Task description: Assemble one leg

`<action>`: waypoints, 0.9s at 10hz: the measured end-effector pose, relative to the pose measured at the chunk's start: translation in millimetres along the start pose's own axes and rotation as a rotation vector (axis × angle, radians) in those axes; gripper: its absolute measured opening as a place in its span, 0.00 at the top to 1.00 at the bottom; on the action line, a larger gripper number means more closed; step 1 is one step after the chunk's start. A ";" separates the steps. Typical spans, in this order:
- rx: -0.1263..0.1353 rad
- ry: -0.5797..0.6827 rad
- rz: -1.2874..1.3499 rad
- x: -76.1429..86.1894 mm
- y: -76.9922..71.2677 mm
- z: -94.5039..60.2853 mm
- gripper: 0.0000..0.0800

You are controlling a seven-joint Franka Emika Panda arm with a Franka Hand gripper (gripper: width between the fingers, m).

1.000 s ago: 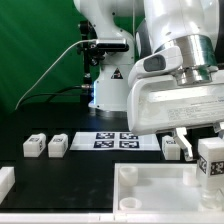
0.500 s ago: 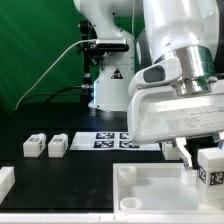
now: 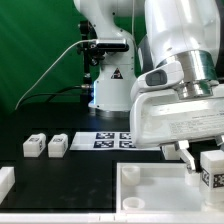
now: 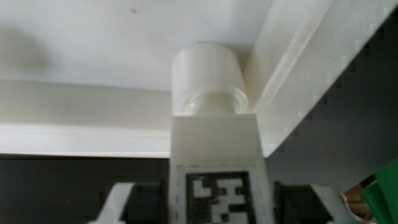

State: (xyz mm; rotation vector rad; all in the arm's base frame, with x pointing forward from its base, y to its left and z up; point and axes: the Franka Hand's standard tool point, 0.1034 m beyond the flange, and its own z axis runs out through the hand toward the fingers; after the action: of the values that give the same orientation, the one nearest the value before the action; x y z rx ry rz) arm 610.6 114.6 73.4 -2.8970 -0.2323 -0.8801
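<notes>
We see a black table [image 3: 90,165] carrying everything. Toward the exterior view's left stand two small white blocks with tag marks, the left leg [image 3: 33,146] and the second leg [image 3: 57,146], just beside each other. On their right the marker board [image 3: 115,140] lies flat, tags facing up. Nearer the camera, the large white tray [image 3: 150,171] with recessed pockets rests on the table, and another white piece [image 3: 5,180] sits at the near left, cut off by the frame.

Even bright light; soft, blurry wrist view.
</notes>
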 end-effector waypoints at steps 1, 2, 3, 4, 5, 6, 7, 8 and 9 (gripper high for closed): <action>-0.001 -0.004 0.008 0.5 0.3 -0.2 0.64; -0.002 -0.003 0.008 0.4 0.5 -0.1 0.63; -0.001 -0.005 0.008 -0.1 0.5 0.2 0.63; -0.002 -0.005 0.008 -0.3 0.6 0.3 0.41; -0.001 -0.005 0.008 -0.4 0.6 0.4 0.41; -0.001 -0.006 0.008 -0.6 0.6 0.5 0.24; -0.001 -0.006 0.008 -0.7 0.6 0.5 0.20; -0.001 -0.006 0.008 -0.8 0.6 0.6 0.19; -0.001 -0.006 0.008 -1.0 0.7 0.7 0.19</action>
State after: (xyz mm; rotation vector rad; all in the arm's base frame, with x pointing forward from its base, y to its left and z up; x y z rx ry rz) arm 610.3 113.9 72.3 -2.9003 -0.2204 -0.8703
